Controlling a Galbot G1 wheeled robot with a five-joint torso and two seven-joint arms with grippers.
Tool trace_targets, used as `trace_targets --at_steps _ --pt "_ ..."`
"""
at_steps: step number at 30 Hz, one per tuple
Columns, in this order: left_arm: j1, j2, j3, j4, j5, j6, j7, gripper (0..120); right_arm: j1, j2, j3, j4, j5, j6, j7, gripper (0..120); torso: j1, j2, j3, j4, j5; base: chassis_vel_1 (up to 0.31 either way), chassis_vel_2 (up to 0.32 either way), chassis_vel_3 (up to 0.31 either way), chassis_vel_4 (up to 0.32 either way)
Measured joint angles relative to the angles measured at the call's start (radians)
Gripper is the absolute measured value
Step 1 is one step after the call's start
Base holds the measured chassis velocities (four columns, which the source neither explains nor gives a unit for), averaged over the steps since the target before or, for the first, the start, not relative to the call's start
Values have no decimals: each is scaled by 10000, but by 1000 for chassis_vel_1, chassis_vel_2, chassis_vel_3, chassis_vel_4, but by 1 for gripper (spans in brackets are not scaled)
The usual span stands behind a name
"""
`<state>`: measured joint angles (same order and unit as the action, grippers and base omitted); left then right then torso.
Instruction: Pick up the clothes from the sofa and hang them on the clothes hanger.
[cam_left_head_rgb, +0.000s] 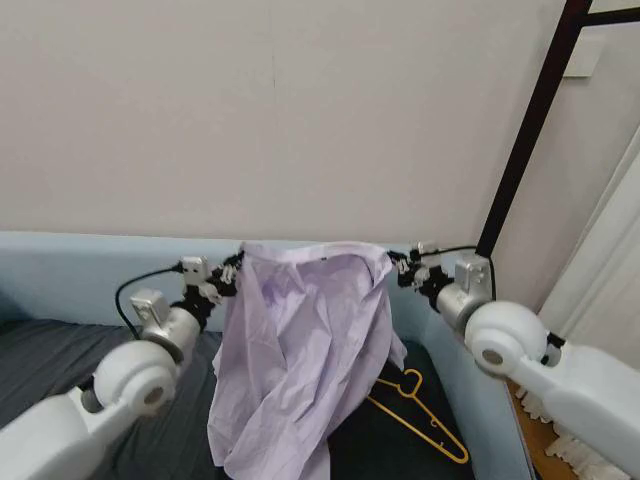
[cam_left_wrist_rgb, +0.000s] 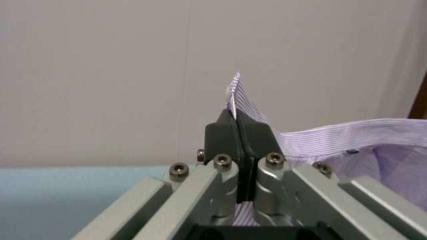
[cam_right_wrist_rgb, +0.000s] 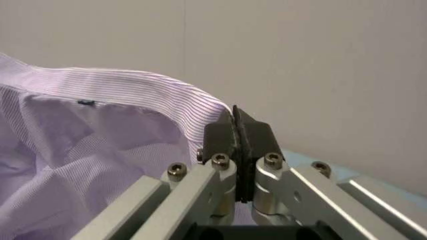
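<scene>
Shirt (cam_left_head_rgb: 300, 350), thin lilac stripe, hangs in the air over the sofa (cam_left_head_rgb: 60, 268), stretched between your two grippers along its top edge by the collar. Your left gripper (cam_left_head_rgb: 232, 268) has its pads (cam_left_wrist_rgb: 223, 135) pressed together on one end of that edge, with a sliver of cloth poking out above them in the left wrist view. Your right gripper (cam_left_head_rgb: 397, 266) pinches the other end the same way, the folded edge running straight into its closed tips. Judgement on handling: light and limp with no stiffness of its own, so the body sags and bunches in loose folds below the held edge. The weave looks smooth, and each pinch takes only a narrow bite, so a hard pull apart could slip it free. It is not fragile. The best hold is where the cloth is doubled, at the collar band or the shoulder seams. A yellow hanger (cam_left_head_rgb: 425, 412) lies on the dark seat cushion (cam_left_head_rgb: 60, 360), on the right-arm side of the shirt and partly behind it. A dark pole (cam_left_head_rgb: 527, 125) stands at the right by the wall; you cannot tell whether it belongs to a rack.
</scene>
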<state>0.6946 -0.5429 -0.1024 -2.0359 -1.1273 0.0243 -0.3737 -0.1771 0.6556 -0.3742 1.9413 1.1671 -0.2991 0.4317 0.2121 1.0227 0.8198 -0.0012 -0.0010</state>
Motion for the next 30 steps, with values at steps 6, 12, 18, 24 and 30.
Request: trace_targets --at_steps 6,12,18,24,30 --pt "-750 444 -77 -65 -322 64 -178 0 1236 201 -500 -312 258 41 -222 0 0 0 0 0 2 0 0 0 0" --pt "-1652 1215 -451 -151 -698 176 -545 0 3076 451 -671 -528 1056 -87 -419 0 0 0 -4 0 -3 0 0 0 0" --pt "-1086 1676 -899 -285 -517 150 -793 0 2863 353 -901 -386 1006 -30 -318 0 1 -1 -2 3 2 0 0 0 0" --pt "302 1794 -1981 -1045 -378 132 -927 0 2069 -364 -243 811 1510 -225 10 0 1 -1 -2 -8 7 0 0 0 0" --pt "1636 1769 -3092 -1957 -336 288 -1336 0 970 -1418 814 2155 2339 -505 360 0 -2 1 -3 -6 5 0 0 0 0"
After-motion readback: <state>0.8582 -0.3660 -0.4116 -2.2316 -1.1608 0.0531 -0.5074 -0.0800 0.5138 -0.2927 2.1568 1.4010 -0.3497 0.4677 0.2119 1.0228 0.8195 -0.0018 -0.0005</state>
